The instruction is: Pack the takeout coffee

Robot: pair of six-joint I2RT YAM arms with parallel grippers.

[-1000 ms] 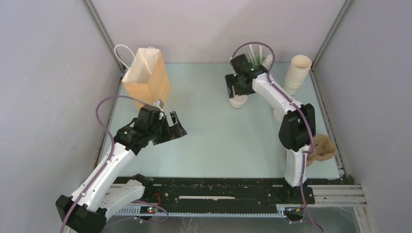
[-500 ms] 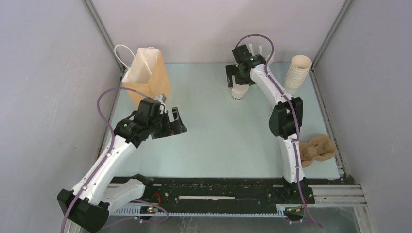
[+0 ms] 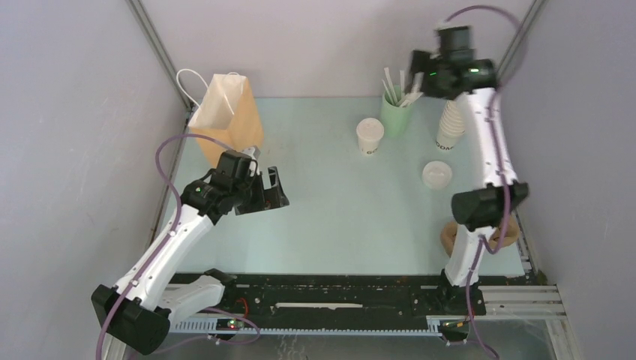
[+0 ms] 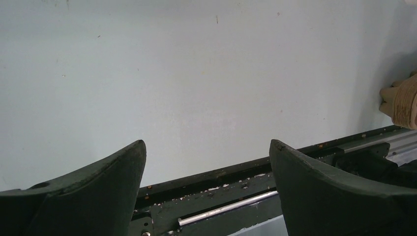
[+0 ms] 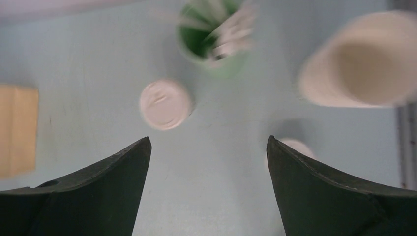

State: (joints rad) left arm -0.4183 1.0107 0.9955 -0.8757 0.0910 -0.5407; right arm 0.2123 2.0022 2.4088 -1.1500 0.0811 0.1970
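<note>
My left gripper is hanging wide open, empty. Beyond it on the table, the near loose lid and the far cup, cream with a white lid, are set apart. I'm failing to read the far cup's dark print. My right gripper is hovering above them, spread wide.

The bag is at the table's far left. One lidded cup stands far centre, with the stick cup just behind it to the right. The cup stack is further right. A loose lid lies in front of that stack. The carrier lies near right, partly hidden.
</note>
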